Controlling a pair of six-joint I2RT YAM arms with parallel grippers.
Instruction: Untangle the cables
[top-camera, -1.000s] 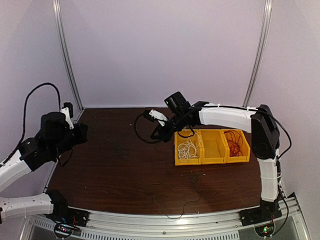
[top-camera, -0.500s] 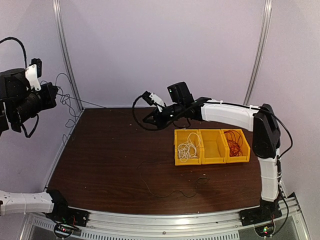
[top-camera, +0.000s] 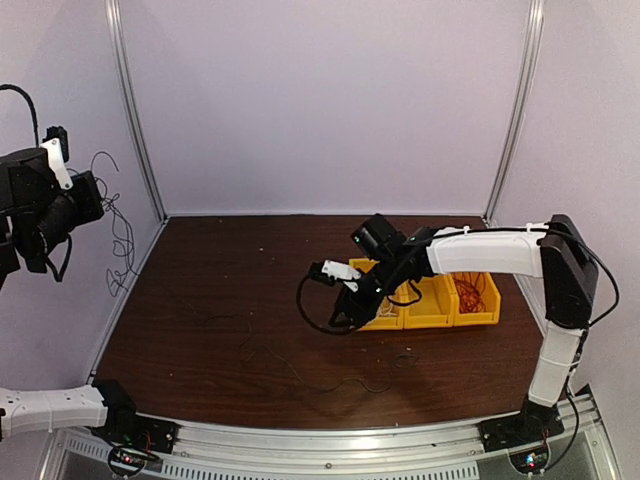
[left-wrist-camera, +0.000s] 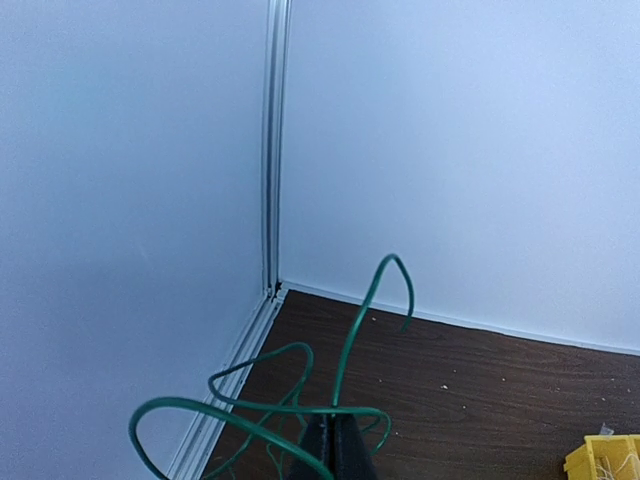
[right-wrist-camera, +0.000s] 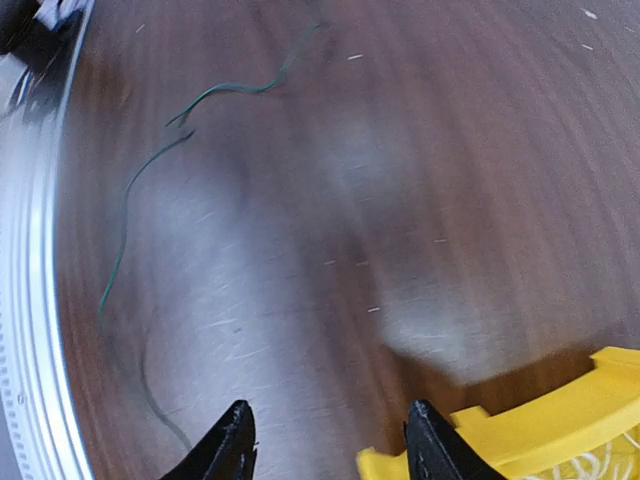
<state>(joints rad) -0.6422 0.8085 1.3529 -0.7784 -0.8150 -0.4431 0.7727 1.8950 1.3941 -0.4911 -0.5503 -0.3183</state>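
Observation:
My left gripper (top-camera: 97, 198) is raised high at the left wall, shut on a thin green cable (left-wrist-camera: 352, 335). In the left wrist view its jaws (left-wrist-camera: 336, 445) pinch the cable where several loops cross. The loose loops (top-camera: 118, 238) dangle below it. More of this thin cable (top-camera: 300, 378) trails across the table front and shows as a wavy green line (right-wrist-camera: 120, 240). My right gripper (top-camera: 347, 305) hovers low beside the yellow bins, its fingers (right-wrist-camera: 235, 440) open with nothing between them (right-wrist-camera: 330, 442). Red cables (top-camera: 468, 288) lie in the right bin. White strands (right-wrist-camera: 620, 465) show in the left bin.
Three joined yellow bins (top-camera: 436, 302) stand right of centre, and the right arm covers most of the left one. That bin's corner (right-wrist-camera: 540, 430) sits just by my right finger. A metal rail (right-wrist-camera: 30, 300) borders the table front. Enclosure walls and a corner post (left-wrist-camera: 275, 150) stand close to the left gripper.
The left gripper has risen further, to high at the left wall, pulling the cable up. The right gripper has swung down to the bins and opened.

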